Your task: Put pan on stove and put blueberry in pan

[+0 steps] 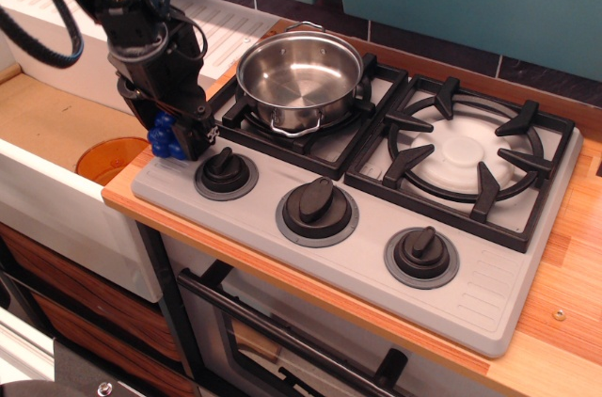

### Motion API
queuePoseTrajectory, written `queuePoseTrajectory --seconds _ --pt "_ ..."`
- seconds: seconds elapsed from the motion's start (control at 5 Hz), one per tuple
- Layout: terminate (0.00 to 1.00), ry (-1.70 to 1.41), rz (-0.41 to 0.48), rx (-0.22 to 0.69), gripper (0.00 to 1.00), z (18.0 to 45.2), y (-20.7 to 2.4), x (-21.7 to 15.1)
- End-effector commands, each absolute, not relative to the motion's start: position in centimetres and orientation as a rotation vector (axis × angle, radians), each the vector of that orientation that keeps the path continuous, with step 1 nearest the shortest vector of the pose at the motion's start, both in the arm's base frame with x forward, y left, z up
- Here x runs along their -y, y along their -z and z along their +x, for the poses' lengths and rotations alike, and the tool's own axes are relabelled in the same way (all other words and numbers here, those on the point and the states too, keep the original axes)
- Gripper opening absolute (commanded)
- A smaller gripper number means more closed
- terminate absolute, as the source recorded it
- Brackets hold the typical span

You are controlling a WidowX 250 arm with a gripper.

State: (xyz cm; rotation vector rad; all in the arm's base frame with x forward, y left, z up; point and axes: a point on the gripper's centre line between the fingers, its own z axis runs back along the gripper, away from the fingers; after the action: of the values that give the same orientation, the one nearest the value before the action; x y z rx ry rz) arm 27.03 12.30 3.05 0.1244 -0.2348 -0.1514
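The shiny steel pan (301, 77) stands empty on the left burner of the light grey stove (489, 284). My black gripper (179, 138) hangs at the stove's left front corner, left of the pan. It is shut on the blue blueberry (162, 136), whose bumpy berries stick out on the gripper's left side. The blueberry is lifted a little above the stove corner and the counter edge. The fingertips are partly hidden behind the gripper body.
Three black knobs (318, 209) line the stove's front. The right burner grate (466, 152) is bare. A white sink (56, 181) with an orange plate (108, 157) lies left of the stove. A wooden counter (564, 322) runs along the right.
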Motion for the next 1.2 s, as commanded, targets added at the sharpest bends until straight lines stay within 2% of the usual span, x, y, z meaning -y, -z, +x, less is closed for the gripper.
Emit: queuePoseTrajectory --seconds 0.0,0.4,0.8,1.0 --pt "0.00 0.146 0.205 0.237 0.00 28.2 -8.1 -12.3" --pt "0.00 0.149 0.242 0.197 0.00 29.0 -13.4 -11.1" --pt "0.00 0.150 0.158 0.205 0.00 32.2 -15.0 -7.8" --pt "0.00 0.142 0.128 0.218 0.00 33.6 -14.5 -5.8"
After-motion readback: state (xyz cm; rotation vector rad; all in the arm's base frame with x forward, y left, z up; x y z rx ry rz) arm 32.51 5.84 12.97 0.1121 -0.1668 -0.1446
